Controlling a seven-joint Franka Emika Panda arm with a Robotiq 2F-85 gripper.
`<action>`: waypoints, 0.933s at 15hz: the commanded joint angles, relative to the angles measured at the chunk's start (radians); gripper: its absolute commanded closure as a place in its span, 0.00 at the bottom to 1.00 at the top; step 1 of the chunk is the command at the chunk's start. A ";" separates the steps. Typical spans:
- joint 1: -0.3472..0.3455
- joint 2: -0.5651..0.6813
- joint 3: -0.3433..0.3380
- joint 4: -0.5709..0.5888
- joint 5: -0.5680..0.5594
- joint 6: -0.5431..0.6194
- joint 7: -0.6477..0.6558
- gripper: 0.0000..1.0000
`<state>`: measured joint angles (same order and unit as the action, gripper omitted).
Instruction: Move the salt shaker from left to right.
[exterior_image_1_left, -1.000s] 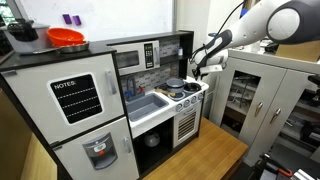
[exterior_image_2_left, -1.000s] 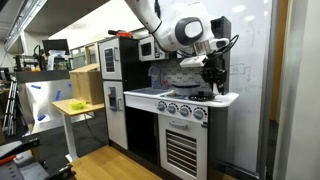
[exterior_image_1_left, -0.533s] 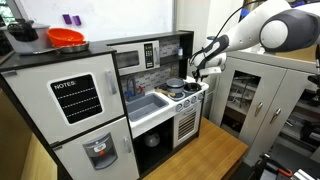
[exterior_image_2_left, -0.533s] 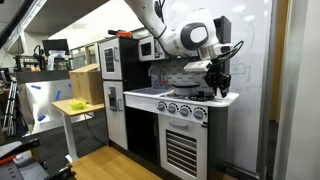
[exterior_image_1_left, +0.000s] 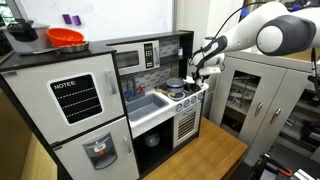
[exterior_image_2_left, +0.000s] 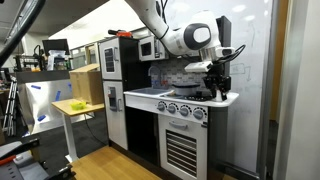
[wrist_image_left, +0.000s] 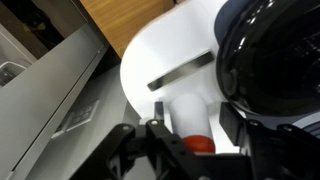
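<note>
The salt shaker (wrist_image_left: 188, 118) shows clearly only in the wrist view: a small white body with a red-orange end, sitting between the jaws of the gripper (wrist_image_left: 195, 150) above the rounded white end of the toy kitchen's bench (wrist_image_left: 150, 65). In both exterior views the gripper (exterior_image_1_left: 197, 72) (exterior_image_2_left: 218, 88) hangs low over that end of the bench, just beside the stove burners (exterior_image_1_left: 183, 92), and partly hides the shaker. The jaws stand narrowly apart on either side of the shaker, but I cannot tell whether the pads actually press on it

It is likely a light, rigid plastic toy with smooth sides, so it should lift easily yet could slip or tip. A hold across the middle of the body, below the coloured end, looks safest

The bench is smooth, white and narrow, and its rounded edge drops to the wooden floor (wrist_image_left: 130, 20), so there is little room for setting down. The sink (exterior_image_1_left: 148, 103) lies further along, the microwave (exterior_image_1_left: 135, 57) above it, and an orange bowl (exterior_image_1_left: 65, 38) sits on top of the toy fridge, well apart
</note>
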<state>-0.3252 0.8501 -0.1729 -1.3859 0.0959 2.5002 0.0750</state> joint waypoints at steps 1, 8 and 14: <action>-0.007 0.012 0.005 0.042 0.007 -0.049 0.006 0.11; 0.032 -0.076 -0.017 -0.026 -0.015 -0.104 0.043 0.00; 0.075 -0.219 -0.047 -0.106 -0.045 -0.244 0.130 0.00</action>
<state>-0.2800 0.7112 -0.1901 -1.4137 0.0758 2.3016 0.1535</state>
